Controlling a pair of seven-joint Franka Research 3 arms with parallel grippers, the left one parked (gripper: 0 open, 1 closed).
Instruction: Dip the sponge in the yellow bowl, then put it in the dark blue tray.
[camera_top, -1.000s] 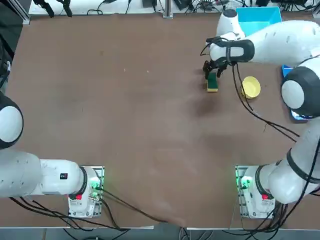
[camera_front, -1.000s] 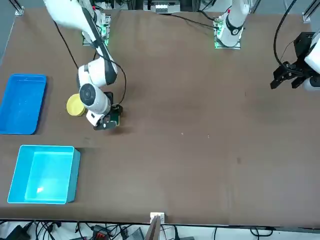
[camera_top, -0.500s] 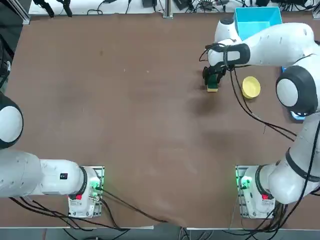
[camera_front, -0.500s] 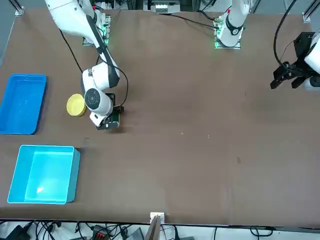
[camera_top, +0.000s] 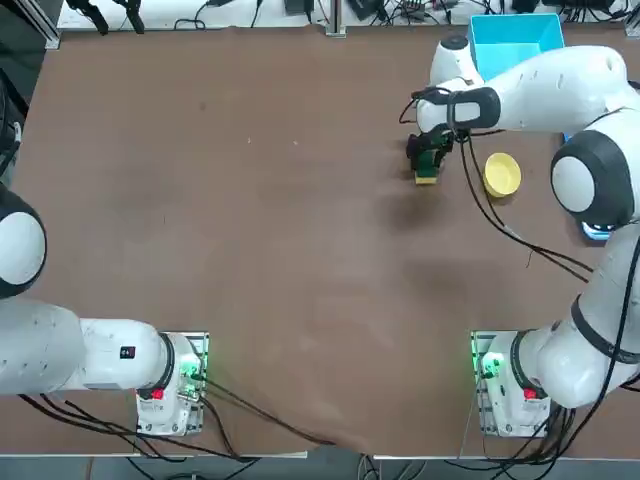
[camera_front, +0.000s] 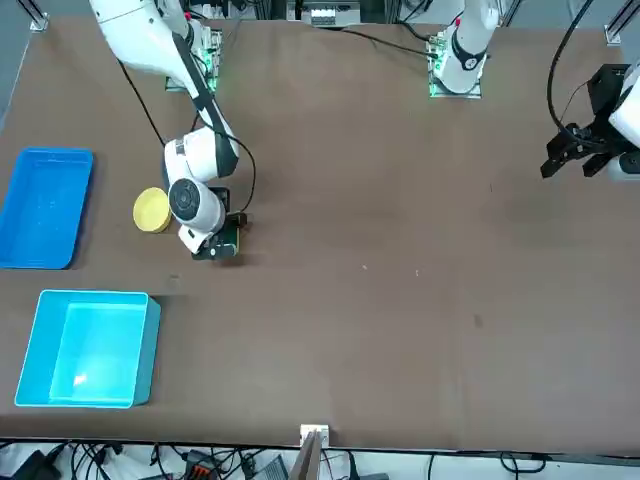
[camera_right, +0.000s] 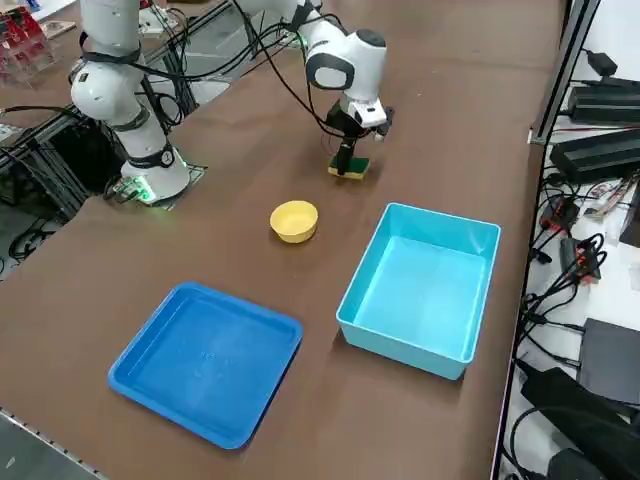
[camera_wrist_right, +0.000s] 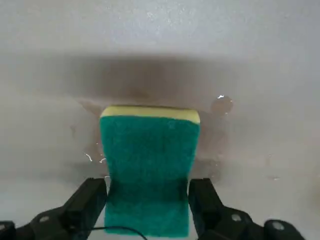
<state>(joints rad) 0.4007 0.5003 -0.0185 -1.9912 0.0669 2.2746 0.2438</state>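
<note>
Shifted right fingers (camera_wrist_right: 95, 196) near sponge (camera_wrist_right: 150, 165), bowl (camera_right: 294, 221)

The bench (camera_front: 400, 300) has a broad, plain brown top. Along one side runs a white surface (camera_right: 625, 290) strewn with black cables (camera_right: 555, 300) and dark boxes (camera_right: 600, 155). Beyond another edge, metal framing (camera_right: 40, 150) shows beside gray floor (camera_right: 30, 460).

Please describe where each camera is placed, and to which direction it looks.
Top: overhead, down on the table; both arms.
Front: across the table, facing the robot; both arms.
Right side: raised, diagonally down; right arm.
Right wrist: on the right arm, toward the sponge; the right tool's two fingers.
Front and right side share the yellow bowl.
</note>
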